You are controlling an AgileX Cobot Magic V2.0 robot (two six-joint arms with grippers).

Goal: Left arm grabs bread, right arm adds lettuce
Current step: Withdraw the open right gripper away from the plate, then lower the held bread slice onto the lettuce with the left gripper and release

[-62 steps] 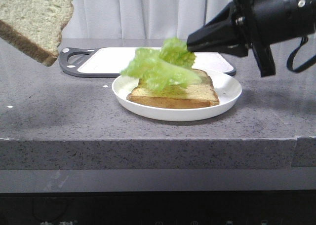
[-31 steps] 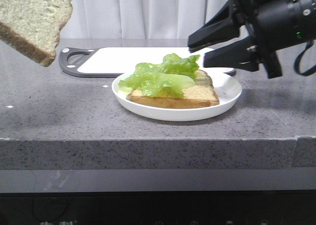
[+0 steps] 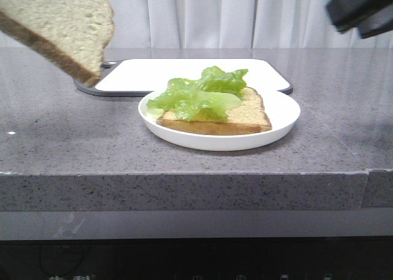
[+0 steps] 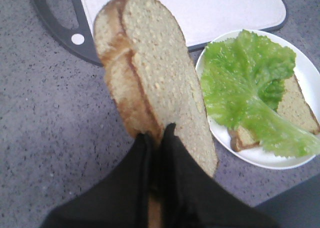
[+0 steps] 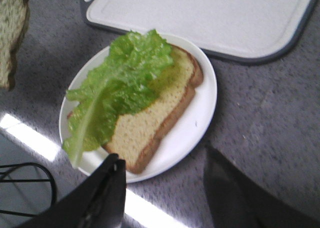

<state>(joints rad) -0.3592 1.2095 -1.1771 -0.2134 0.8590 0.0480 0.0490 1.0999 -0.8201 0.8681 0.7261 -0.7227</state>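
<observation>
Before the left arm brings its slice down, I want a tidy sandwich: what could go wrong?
1. The lettuce overhangs the plate rim on one side, so pressing could push it off.
2. The left pincer grips the bread only by one edge, tilted; it might sag or slip.
3. The lettuce covers only part of the lower slice, so the top may sit unevenly.
</observation>
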